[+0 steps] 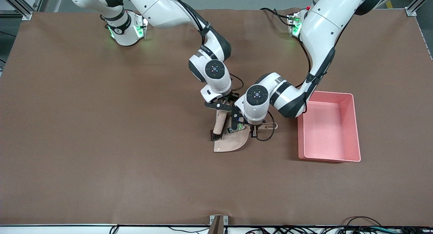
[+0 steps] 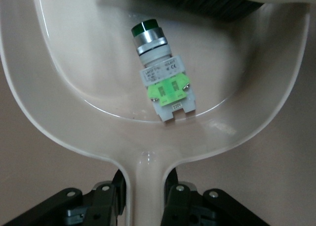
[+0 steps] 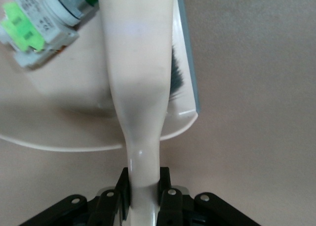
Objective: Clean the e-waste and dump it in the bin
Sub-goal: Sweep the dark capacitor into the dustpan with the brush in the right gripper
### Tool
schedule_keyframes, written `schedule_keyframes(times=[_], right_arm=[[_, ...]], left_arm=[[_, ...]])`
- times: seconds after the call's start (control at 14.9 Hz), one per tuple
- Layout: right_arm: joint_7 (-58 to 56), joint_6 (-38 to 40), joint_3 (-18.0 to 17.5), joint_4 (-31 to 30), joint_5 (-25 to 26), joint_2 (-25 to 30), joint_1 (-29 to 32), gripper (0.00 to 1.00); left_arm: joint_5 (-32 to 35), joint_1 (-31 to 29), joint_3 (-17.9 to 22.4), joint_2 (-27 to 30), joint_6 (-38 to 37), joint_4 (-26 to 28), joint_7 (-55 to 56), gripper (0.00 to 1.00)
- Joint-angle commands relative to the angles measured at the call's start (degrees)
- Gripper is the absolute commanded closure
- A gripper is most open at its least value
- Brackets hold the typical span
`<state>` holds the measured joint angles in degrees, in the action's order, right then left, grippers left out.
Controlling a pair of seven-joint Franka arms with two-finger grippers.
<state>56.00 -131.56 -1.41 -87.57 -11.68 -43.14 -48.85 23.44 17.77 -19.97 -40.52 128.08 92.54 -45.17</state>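
Note:
A silver-white cylindrical e-waste part with a green band point(image 1: 234, 128) point(image 2: 161, 77) point(image 3: 42, 23) lies inside the beige dustpan point(image 1: 230, 144) point(image 2: 89, 63) point(image 3: 59, 122). My left gripper point(image 1: 253, 131) point(image 2: 145, 186) is shut on the dustpan's handle. My right gripper point(image 1: 221, 110) point(image 3: 144, 184) is shut on the beige handle of a brush point(image 1: 219, 123) point(image 3: 138, 63). The brush's dark bristles point(image 2: 217, 3) point(image 3: 175, 80) rest at the dustpan's edge toward the right arm's end. The pink bin point(image 1: 328, 157) stands beside the dustpan toward the left arm's end of the table.
A brown mat point(image 1: 101, 125) covers the whole table. Both arms cross low over the middle, just above the dustpan. A black cable point(image 1: 265, 137) loops by the left gripper.

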Motion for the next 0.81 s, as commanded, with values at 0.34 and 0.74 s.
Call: schedule_keyframes(times=[0.34,0.74], right_arm=[[-4.13,17.03,-1.4,6.45,-1.06,4.19,4.81,1.0],[-12.74,23.19,-0.35,5.92,2.43,5.79,10.25,1.0]], left_arm=[[0.29,0.78,0.11,-0.87,-0.55,-1.57,1.48,1.0],[0.12,0.87,0.11,-1.05,-0.55,-1.57,2.27,1.0]])
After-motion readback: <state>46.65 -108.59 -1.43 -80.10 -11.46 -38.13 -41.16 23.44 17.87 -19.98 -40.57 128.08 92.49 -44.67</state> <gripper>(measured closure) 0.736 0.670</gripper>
